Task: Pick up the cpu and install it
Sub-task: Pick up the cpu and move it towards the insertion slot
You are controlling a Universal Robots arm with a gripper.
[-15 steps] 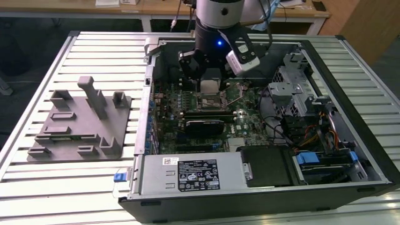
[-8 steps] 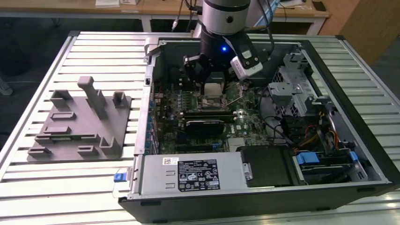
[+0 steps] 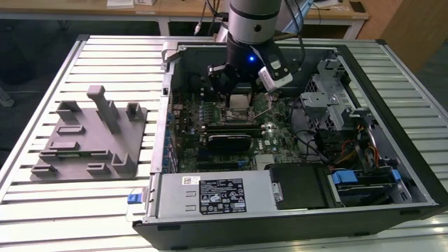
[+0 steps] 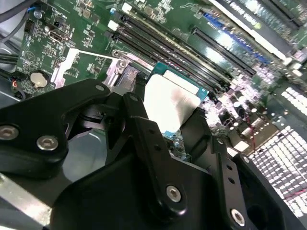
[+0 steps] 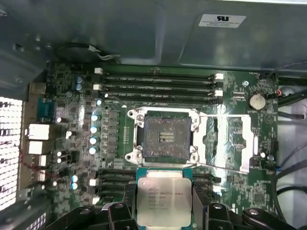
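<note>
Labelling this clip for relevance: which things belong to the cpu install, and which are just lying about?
Job in hand:
cpu, held in the gripper
empty socket

Lying about:
grey fixture
power supply
memory slots
coin battery

The socket [image 5: 165, 139] lies bare just beyond the claw [image 5: 164, 211] gripping the cpu [image 5: 164, 194], flanked by memory slots [image 5: 160, 87] and its swung-open frame [image 5: 225, 143]

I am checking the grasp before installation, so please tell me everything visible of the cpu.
The cpu is a small flat square chip: a silvery-grey metal lid with dark print on a green board. The gripper holds it by two opposite sides between its black jaws. It hangs above the motherboard, near the open, empty socket, not yet seated.
</note>
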